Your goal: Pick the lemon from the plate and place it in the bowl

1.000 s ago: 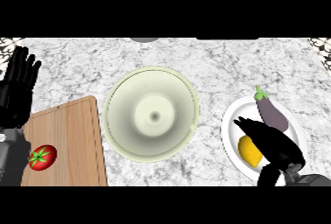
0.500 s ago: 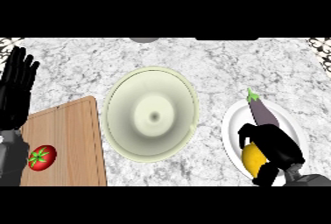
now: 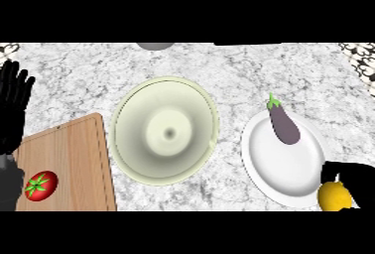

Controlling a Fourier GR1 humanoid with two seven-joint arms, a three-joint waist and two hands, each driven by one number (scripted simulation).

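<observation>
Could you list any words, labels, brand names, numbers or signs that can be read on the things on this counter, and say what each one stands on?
None: no text, number or sign shows anywhere.
The bowl, the plate, the lemon, the eggplant, the tomato and the cutting board are all unmarked.
Neither the left hand nor the right hand carries any lettering.
</observation>
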